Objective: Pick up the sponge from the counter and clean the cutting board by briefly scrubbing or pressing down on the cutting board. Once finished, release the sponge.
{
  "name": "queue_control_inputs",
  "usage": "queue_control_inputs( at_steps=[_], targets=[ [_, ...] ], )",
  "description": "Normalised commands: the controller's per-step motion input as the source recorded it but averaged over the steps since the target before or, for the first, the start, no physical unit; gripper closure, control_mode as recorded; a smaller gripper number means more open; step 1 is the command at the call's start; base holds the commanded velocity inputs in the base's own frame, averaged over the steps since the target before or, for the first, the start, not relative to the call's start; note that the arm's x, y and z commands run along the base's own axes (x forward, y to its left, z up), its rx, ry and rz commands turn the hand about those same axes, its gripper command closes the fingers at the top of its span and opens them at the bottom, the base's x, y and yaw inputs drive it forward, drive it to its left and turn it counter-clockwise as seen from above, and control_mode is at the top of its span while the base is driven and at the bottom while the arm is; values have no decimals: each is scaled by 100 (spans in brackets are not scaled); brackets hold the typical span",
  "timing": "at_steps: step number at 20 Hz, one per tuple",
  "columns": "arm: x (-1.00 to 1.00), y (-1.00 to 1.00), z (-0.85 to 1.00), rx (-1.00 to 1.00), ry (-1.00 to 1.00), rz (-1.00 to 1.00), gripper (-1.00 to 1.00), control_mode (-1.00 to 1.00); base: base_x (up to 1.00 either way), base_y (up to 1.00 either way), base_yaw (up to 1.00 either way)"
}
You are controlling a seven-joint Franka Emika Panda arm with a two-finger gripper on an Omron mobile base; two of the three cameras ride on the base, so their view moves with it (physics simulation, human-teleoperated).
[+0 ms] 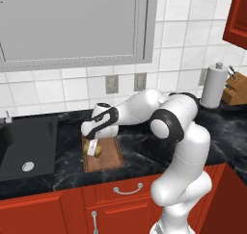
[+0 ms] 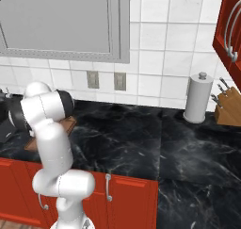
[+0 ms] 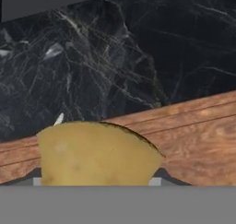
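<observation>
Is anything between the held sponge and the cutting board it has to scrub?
Nothing visible is. The gripper holds the sponge right over the cutting board, and in the hand view bare wood lies beside the sponge.

The sponge (image 3: 94, 154) is between the fingertips in the hand view, so the jaws' grip is showing there. The arm is covering most of the cutting board (image 2: 69, 124) in the right base view. The left picture edge is cutting off the sink (image 1: 26, 149) in the left base view
</observation>
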Motion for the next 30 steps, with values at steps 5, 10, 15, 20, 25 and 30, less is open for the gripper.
queue_control_inputs(
  at_steps=[5,10,15,20,25,30],
  targets=[
    [91,0,0,0,2,0,100,-100,0,0,0],
    [90,0,0,0,2,0,100,-100,0,0,0],
    [68,2,0,0,0,-1,100,-100,0,0,0],
    [40,0,0,-4,0,-3,100,-100,0,0,0],
    [7,-4,-1,-7,-2,-4,100,-100,0,0,0],
    [-54,-10,-16,-4,-13,-1,100,-100,0,0,0]
  ],
)
